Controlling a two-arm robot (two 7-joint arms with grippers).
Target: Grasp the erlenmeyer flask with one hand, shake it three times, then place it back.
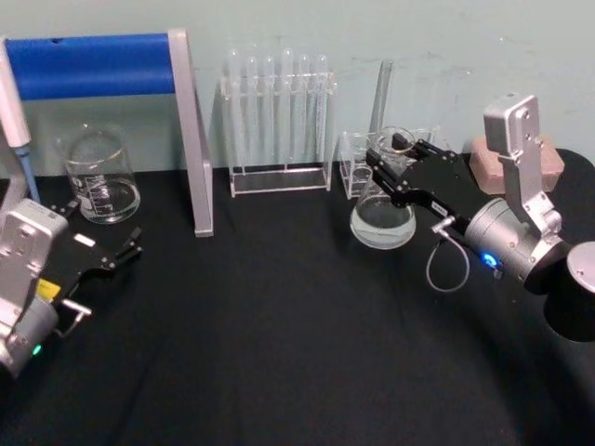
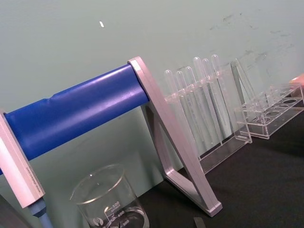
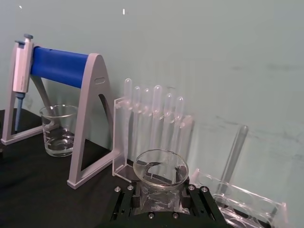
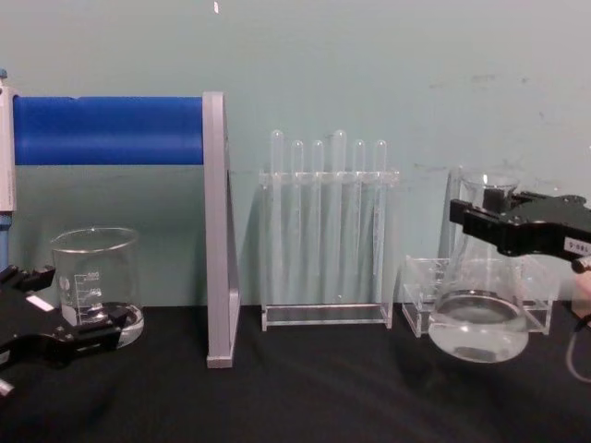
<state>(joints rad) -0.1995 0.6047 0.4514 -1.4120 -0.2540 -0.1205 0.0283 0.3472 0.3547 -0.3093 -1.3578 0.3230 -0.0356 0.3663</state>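
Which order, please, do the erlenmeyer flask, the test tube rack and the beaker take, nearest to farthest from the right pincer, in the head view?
1. The erlenmeyer flask: right of centre, its neck held in the right pincer.
2. The test tube rack: centre, at the back.
3. The beaker: far left, at the back.

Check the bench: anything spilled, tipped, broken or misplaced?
Nothing spilled or broken. One oddity: a lone test tube leans askew in the low clear rack behind the erlenmeyer flask, which stands upright with the right claw closed on its neck. The left claw rests open.
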